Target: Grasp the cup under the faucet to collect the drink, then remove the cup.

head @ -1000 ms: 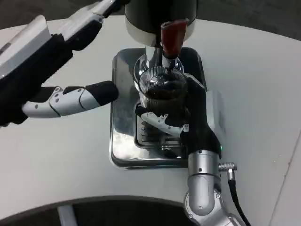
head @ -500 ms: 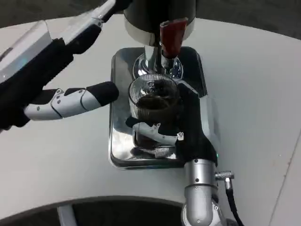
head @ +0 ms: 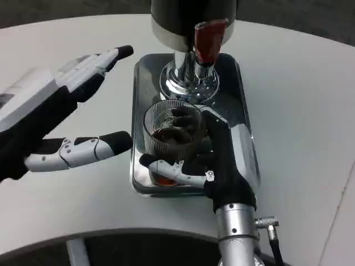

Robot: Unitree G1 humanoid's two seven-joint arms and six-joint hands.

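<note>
White table [head: 310,111], upright cup [head: 172,128] (mouth up), right hand [head: 213,160] gripping

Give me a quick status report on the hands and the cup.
Right hand grips the cup, dark drink inside. Cup sits over the metal tray, near side of the faucet. Left hand open beside the tray, touching nothing.

L robot hand [head: 52,119] fingers spread, R robot hand [head: 213,160] curled — gripping

A drinks counter: a steel dispenser [head: 191,22] over a drip tray [head: 141,100] on a white table [head: 299,111].
</note>
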